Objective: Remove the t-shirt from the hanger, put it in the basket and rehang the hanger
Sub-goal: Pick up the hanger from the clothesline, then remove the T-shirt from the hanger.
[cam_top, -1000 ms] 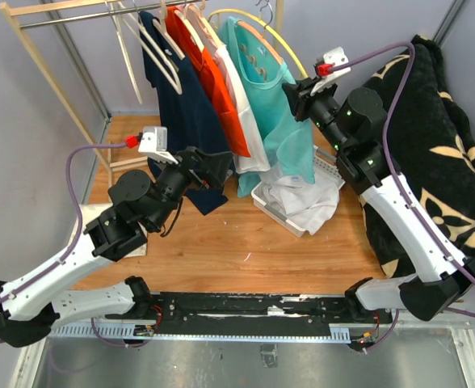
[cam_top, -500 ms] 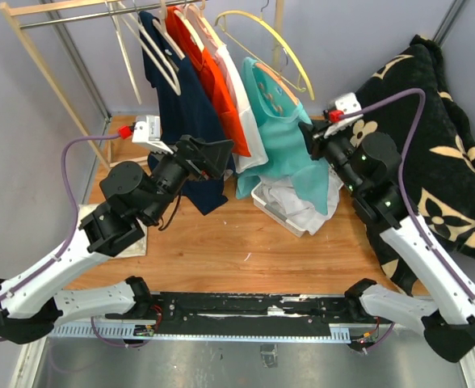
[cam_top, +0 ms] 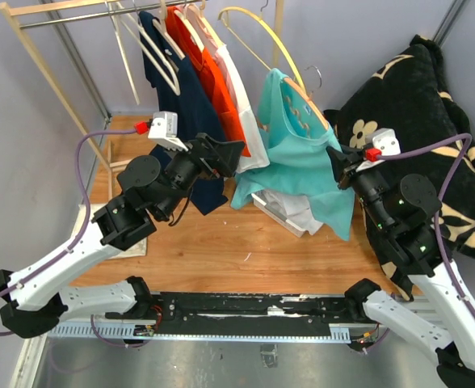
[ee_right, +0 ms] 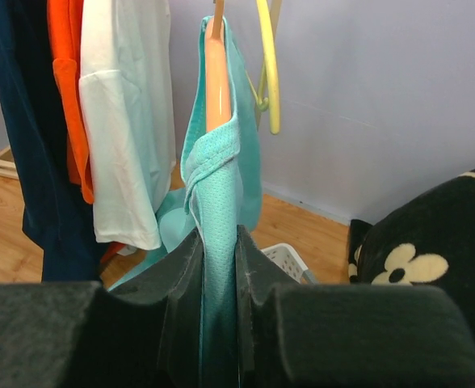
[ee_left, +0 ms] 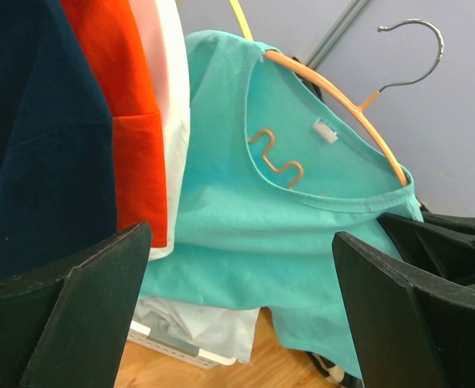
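**Presently catalogued: one teal t-shirt on its hanger, two arms in attendance**

1. Teal t-shirt (cam_top: 302, 162). We record it as hung on an orange hanger (cam_top: 306, 90). The pair is aloft over the table (cam_top: 221, 242), to the right of the wooden clothes rail (cam_top: 68, 14) and apart from it. The hanger's metal hook catches on nothing that we can see. The collar sits on the hanger, and the lower cloth hangs above a white basket (cam_top: 266, 202) of pale laundry.

2. Right arm (cam_top: 399, 210). We note the right arm's jaws drawn nearly together. They pinch a bunched fold of the teal fabric at the shoulder, just under the hanger's end.

3. Left arm (cam_top: 153, 190). We note the left arm's jaws spread wide with nothing between them. They face the shirt's front from the left, near it but not touching.

4. Hung on the rail, side by side: navy shirt (cam_top: 177, 89), orange shirt (cam_top: 213, 81), white shirt (cam_top: 241, 89). A yellow hanger (cam_top: 262, 32) arcs behind the teal one.

5. Black blanket (cam_top: 431, 97), patterned with cream flowers, heaped at the table's right side behind the right arm.
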Robot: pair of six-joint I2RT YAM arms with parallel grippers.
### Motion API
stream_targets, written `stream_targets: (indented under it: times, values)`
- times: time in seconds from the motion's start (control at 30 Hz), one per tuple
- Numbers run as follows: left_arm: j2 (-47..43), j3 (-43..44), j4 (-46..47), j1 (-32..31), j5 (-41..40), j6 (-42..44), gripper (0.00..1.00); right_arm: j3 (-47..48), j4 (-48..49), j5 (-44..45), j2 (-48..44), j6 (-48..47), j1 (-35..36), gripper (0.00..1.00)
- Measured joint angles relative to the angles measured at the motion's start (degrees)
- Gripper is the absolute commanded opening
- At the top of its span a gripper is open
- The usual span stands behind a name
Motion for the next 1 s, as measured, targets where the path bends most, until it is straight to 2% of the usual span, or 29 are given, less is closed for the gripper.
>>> stream_targets:
  times: [0.47,0.57,0.7,1.0]
  values:
    - [4.04,0.68,1.77,0.0,0.59,0.66,1.0,-1.33,-6.03,0.76,-4.17,0.28,0.0,0.01]
    - [7.02,2.45,3.15,0.0,1.75,1.97,0.99,-1.42,-6.8,0.13,-4.79,0.5,0.0,0.01]
    - [11.8,4.57,5.81,0.0,3.63,3.8,0.93,-1.44,-7.34,-1.09,-5.97,0.92,0.0,0.01]
    - [20.96,6.82,12.72,0.0,5.9,8.55,0.9,-1.6,-9.94,-2.8,-11.3,2.08,0.0,0.01]
